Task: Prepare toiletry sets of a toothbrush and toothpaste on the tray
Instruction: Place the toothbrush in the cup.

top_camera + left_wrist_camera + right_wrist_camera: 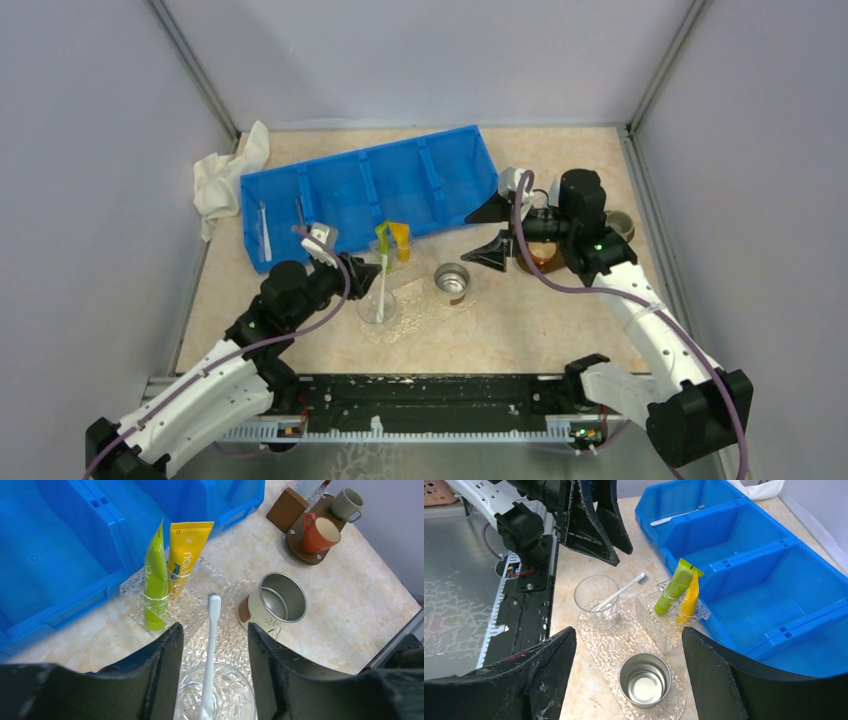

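A white toothbrush (212, 645) stands head up in a clear glass cup (215, 695) on the textured clear tray (232, 630). My left gripper (215, 628) is open, with both fingers to one side of the toothbrush and not touching it. A green toothpaste tube (155, 580) and a yellow one (184, 545) stand in a clear holder. My right gripper (629, 636) is open and empty above the metal cup (644, 679). Two more toothbrushes (265, 230) lie in the blue bin (400, 180).
A white cloth (225, 175) lies at the back left. A saucer with an orange mug (320, 532), a grey mug (347, 502) and a brown block (286, 509) stands at the right. A black rail (430, 400) runs along the near edge.
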### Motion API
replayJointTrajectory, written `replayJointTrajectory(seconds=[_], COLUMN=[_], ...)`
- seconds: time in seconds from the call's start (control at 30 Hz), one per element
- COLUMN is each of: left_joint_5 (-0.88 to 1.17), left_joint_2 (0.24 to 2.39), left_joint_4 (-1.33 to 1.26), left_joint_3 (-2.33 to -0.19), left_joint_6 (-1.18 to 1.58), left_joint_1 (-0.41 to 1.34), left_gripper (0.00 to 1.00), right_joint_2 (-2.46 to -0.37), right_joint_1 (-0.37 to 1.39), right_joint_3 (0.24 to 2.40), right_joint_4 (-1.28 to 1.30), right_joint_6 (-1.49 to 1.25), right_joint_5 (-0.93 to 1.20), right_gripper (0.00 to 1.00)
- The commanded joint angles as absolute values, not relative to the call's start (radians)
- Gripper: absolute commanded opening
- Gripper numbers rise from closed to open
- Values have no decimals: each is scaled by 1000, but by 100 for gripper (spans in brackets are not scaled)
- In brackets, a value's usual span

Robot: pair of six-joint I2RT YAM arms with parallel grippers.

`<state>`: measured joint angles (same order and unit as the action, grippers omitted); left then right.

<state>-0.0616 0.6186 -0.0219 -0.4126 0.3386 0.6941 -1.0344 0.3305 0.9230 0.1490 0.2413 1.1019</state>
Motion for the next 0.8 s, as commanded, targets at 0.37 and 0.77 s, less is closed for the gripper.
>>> replayJointTrajectory(seconds=[0.37, 0.77], left_joint_5=[-298, 301], left_joint_2=[594, 982], left_joint_4=[-226, -326], left_joint_3=[-519, -775], left_joint_6=[222, 565], left_joint_1=[688, 42], left_gripper=[99, 99], right_joint_2=[-1001, -999], right_joint_1=[320, 320], right_joint_3=[923, 921], right_joint_4=[104, 96], right_joint_6=[245, 233], right_joint_5=[1133, 1146], right_gripper=[77, 77])
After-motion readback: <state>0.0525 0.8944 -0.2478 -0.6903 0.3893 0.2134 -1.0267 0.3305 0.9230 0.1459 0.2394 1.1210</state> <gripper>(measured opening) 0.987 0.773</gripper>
